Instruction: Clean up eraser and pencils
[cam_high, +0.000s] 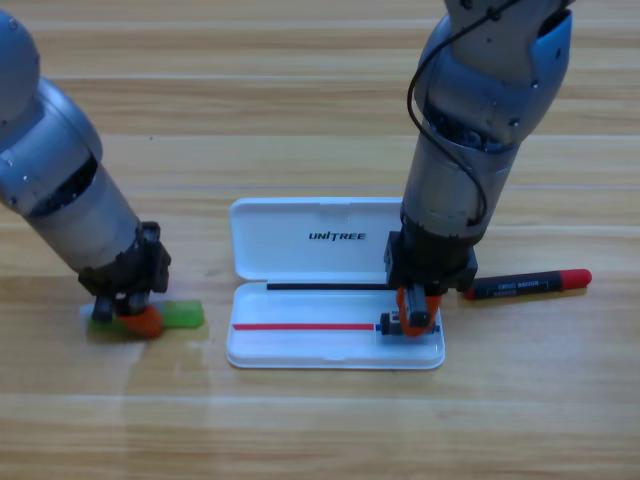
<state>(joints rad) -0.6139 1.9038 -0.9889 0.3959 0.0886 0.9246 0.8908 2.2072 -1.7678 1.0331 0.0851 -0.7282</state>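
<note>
The green pencil (183, 315) lies on the table at the left. My left gripper (125, 318) points down on its left part and is shut on it; a bit of green shows on either side of the orange jaws. My right gripper (413, 312) reaches down into the right end of the open white case's tray (300, 352). It is shut on the small dark eraser (388, 323), which pokes out to the left of the jaws just above the tray floor. The black pencil (528, 284) with the red end lies on the table right of the case, untouched.
The case's lid (290, 240), marked UNITREE, lies flat behind the tray. The right arm's body stands over the lid's right edge. The left arm slants in from the upper left corner.
</note>
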